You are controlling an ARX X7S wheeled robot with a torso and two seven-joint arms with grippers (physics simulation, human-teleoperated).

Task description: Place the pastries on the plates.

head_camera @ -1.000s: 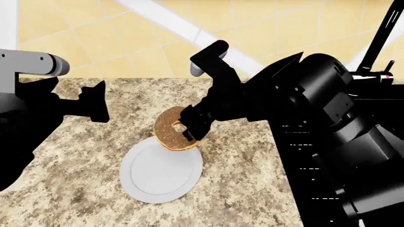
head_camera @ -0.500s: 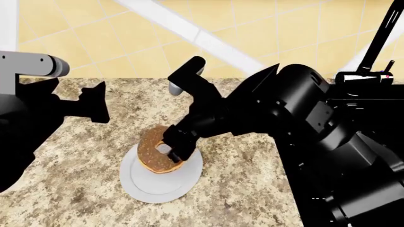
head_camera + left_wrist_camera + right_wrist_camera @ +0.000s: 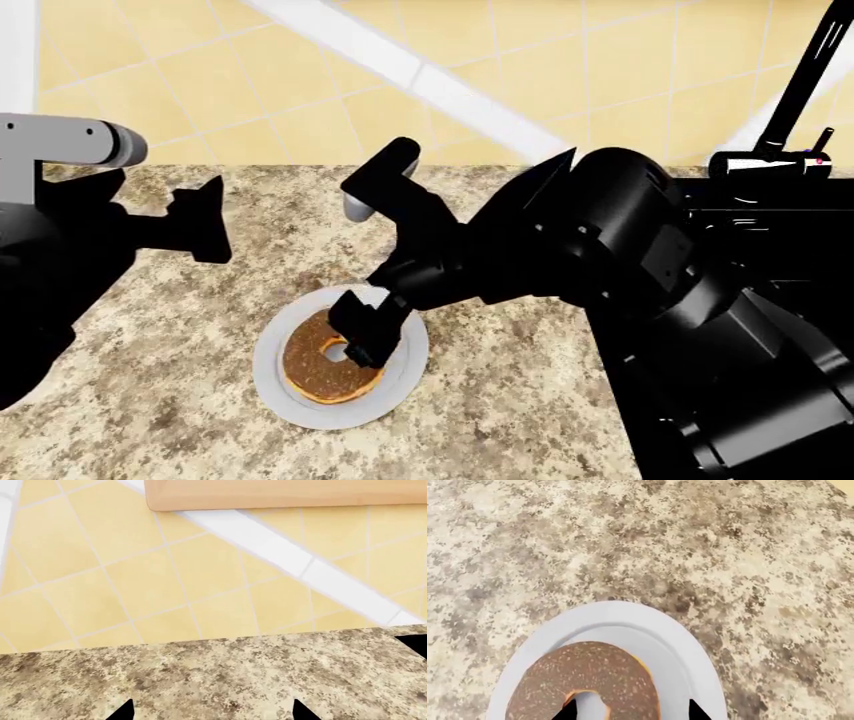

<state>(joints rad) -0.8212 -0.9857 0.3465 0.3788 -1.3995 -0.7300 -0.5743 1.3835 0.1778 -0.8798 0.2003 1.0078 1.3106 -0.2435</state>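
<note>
A golden-brown doughnut (image 3: pixel 324 362) with a speckled chocolate top lies flat on a plain white plate (image 3: pixel 275 396) on the speckled counter. My right gripper (image 3: pixel 360 345) reaches down over it. In the right wrist view one fingertip (image 3: pixel 567 711) sits in the hole of the doughnut (image 3: pixel 587 675) and the other stands outside the ring over the plate (image 3: pixel 680 650). A gap shows on each side, so the right gripper (image 3: pixel 629 711) is open. My left gripper (image 3: pixel 207 222) hovers open and empty over the counter's far left part (image 3: pixel 212 712).
The counter (image 3: pixel 507 400) ends at a far edge with a yellow tiled wall (image 3: pixel 200 90) beyond. A black fixture (image 3: pixel 767 165) and a dark area lie at the right. A light wooden slab (image 3: pixel 287 495) shows in front of the wall in the left wrist view.
My right gripper has come down and to the left with the doughnut. The doughnut went from tilted above the plate's rim to lying flat on the plate. The left arm has not moved.
</note>
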